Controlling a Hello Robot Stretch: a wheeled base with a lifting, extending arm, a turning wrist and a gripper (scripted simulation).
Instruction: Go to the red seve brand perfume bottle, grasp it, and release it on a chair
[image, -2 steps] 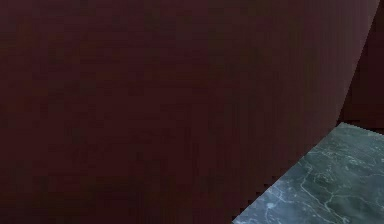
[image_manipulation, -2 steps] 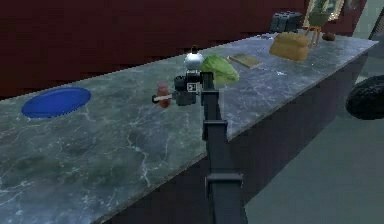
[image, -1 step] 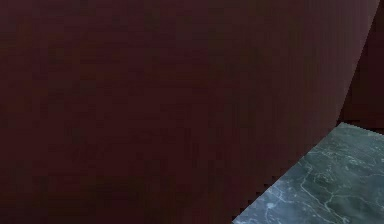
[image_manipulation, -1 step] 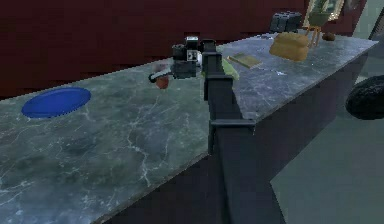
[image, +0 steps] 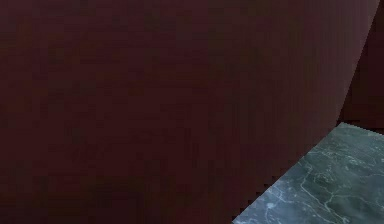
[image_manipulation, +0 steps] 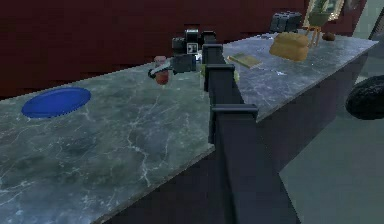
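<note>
In the arm side view, the dark arm (image_manipulation: 228, 120) rises from the bottom edge over a grey marble countertop (image_manipulation: 120, 150). At its far end the gripper (image_manipulation: 166, 69) points toward the view's left. A small red, rounded thing (image_manipulation: 159, 74), possibly the perfume bottle, sits right at the fingers with the countertop behind it. I cannot tell whether the gripper holds it or whether it rests on the counter.
A blue plate (image_manipulation: 56, 101) lies on the counter's left. A tan loaf (image_manipulation: 290, 45), a flat pale item (image_manipulation: 245, 60) and a dark appliance (image_manipulation: 287, 18) stand farther right. A dark round object (image_manipulation: 368, 97) is beyond the counter's end. A maroon wall (image: 150, 100) stands close ahead.
</note>
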